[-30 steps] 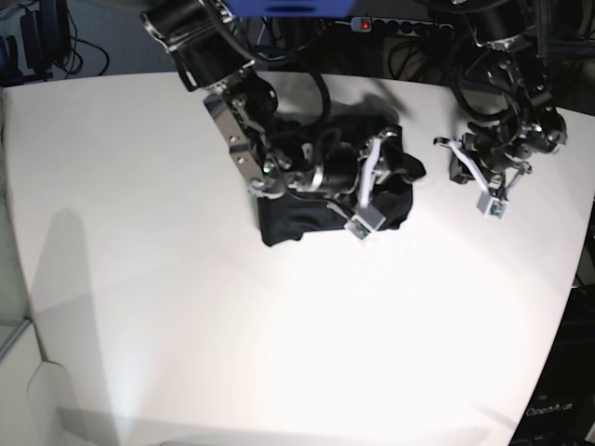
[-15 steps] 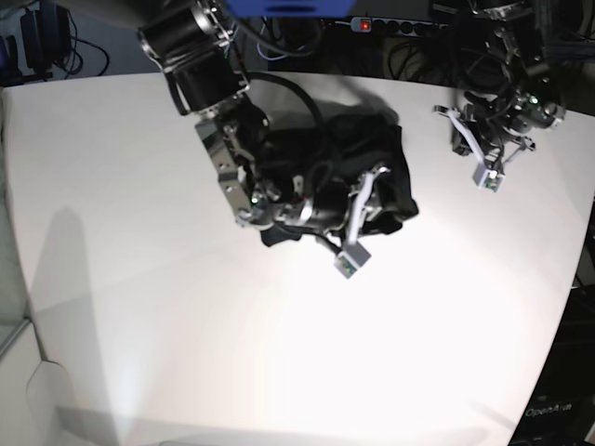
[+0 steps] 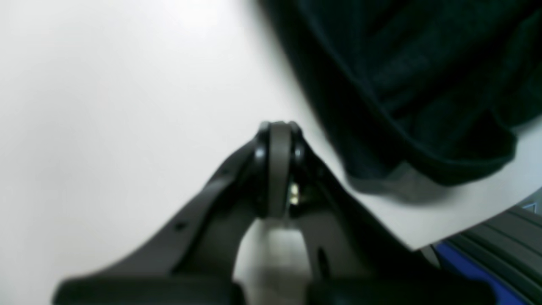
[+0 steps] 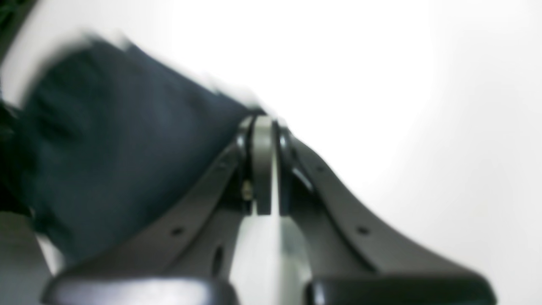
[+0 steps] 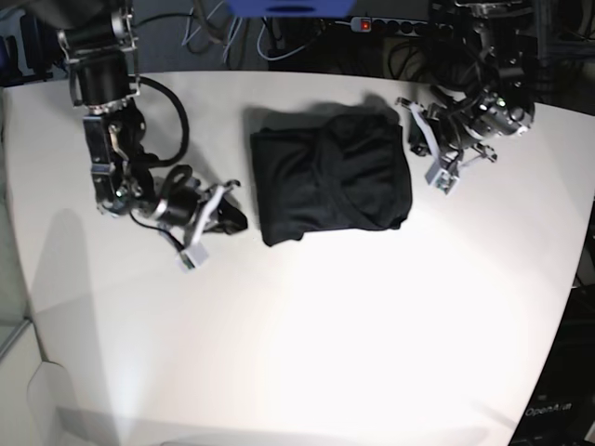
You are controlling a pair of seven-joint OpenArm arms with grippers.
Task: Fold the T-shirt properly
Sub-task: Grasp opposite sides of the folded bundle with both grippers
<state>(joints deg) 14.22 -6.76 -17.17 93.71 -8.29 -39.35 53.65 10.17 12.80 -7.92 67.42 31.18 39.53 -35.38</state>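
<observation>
Right pincer (image 4: pixel 263 127): jaws pressed together, nothing between them; low over the white table (image 5: pixel 307 353), on the left side of the base view.
Left pincer (image 3: pixel 279 131): jaws together, clamped on nothing; above bare tabletop near the far edge, on the right side of the base view.
T-shirt (image 5: pixel 330 177): black, folded into a rough rectangle with loose creases; lies flat between the two pincers, touching neither.
T-shirt relative to right pincer: off to the side of the fingertips, separated by a strip of table in the base view; in the blurred wrist view dark cloth reaches up beside the tips.
T-shirt relative to left pincer: ahead and to one side; hem near the jaws, apart from them.
Power strip (image 5: pixel 390 25): beyond the table's far edge, behind the left pincer.
</observation>
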